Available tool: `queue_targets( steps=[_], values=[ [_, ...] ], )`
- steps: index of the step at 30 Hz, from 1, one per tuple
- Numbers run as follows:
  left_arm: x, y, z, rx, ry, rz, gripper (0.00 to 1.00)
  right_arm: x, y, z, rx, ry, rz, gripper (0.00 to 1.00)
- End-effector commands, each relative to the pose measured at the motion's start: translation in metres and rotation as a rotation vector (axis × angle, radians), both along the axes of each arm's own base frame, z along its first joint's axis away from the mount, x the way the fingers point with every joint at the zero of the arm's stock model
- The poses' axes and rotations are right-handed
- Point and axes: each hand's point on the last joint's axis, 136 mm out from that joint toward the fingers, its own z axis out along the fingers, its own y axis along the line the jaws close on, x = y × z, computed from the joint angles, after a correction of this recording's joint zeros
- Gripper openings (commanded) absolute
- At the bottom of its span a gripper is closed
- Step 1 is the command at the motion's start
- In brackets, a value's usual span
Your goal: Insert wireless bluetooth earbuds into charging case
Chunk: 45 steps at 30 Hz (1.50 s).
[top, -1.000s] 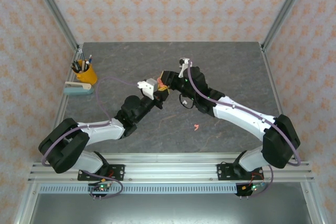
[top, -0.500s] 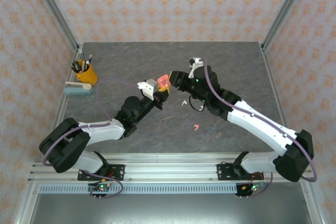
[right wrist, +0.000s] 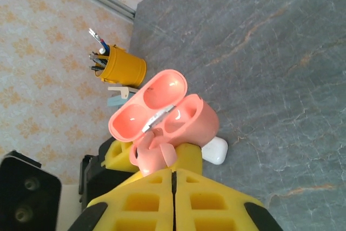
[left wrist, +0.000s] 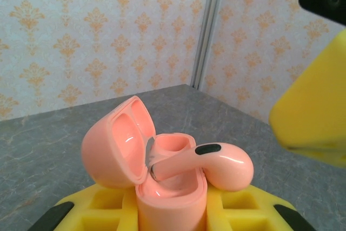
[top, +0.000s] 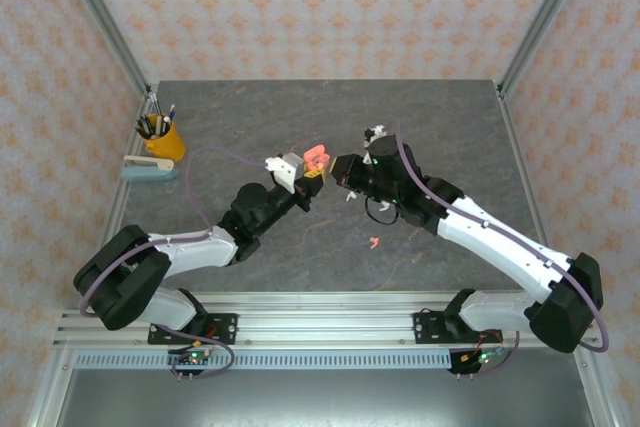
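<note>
We are looking at the left gripper (top: 311, 176) clamping an open charging case (left wrist: 113, 147), coral-pink, upright above the grey table (top: 450, 117). A coral-pink earbud (left wrist: 219, 165) is lying slanted across the case mouth, its stem dipping into a socket. The right gripper (right wrist: 172, 174) is sitting with fingers pressed together, close beside it. A second earbud (top: 373, 242) is lying loose on the table

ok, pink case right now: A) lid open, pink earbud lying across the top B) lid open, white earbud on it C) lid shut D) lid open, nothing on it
A: the lid is hinged back and a pink earbud lies crooked across the case's open mouth.
</note>
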Motion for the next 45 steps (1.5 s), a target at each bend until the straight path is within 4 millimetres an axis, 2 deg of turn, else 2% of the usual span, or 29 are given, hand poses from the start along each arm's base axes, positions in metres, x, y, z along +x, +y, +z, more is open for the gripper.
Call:
queue_targets(
  steps=[1, 12, 32, 45],
  values=[
    [-0.003, -0.005, 0.026, -0.020, -0.065, -0.025, 0.00, -0.003, 0.003, -0.009, 0.014, 0.039, 0.004, 0.07],
    [-0.003, -0.007, 0.029, -0.022, -0.069, -0.034, 0.00, 0.001, 0.010, -0.020, -0.011, 0.058, 0.017, 0.07],
    [-0.007, -0.008, 0.021, -0.014, -0.055, -0.050, 0.00, 0.012, 0.012, 0.008, -0.055, -0.014, 0.022, 0.07],
    [-0.008, -0.009, 0.018, -0.016, -0.048, -0.058, 0.00, 0.018, 0.012, 0.014, -0.078, -0.037, 0.018, 0.06]
  ],
)
